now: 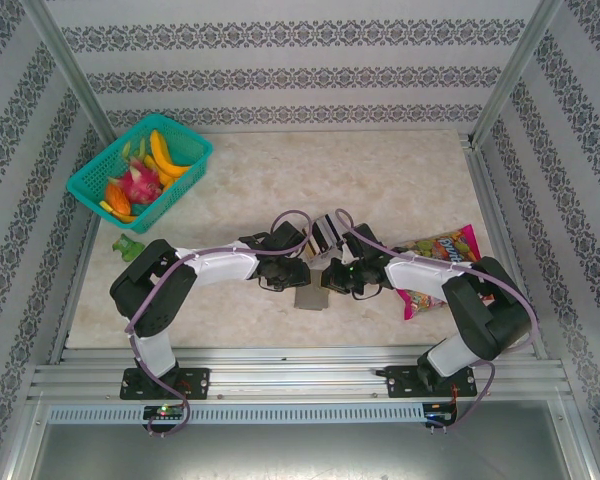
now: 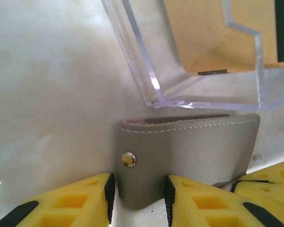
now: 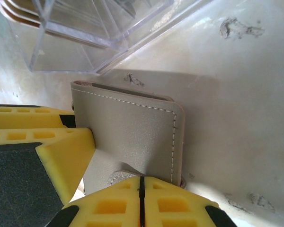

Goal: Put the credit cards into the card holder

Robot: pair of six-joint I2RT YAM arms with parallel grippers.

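Marbled beige worktop (image 1: 400, 170), patterned walls. We see the left hand (image 2: 137, 201) part open at the edge of the flat grey stitched card holder (image 2: 199, 151); the right hand (image 1: 332, 278) grip we cannot tell; clear plastic tray (image 2: 146, 80) cropped.

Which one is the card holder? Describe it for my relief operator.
Centre of the table, just on the near side of the clear plastic tray. The card holder is flat grey leather with white stitching and a metal snap, opaque unlike the tray.
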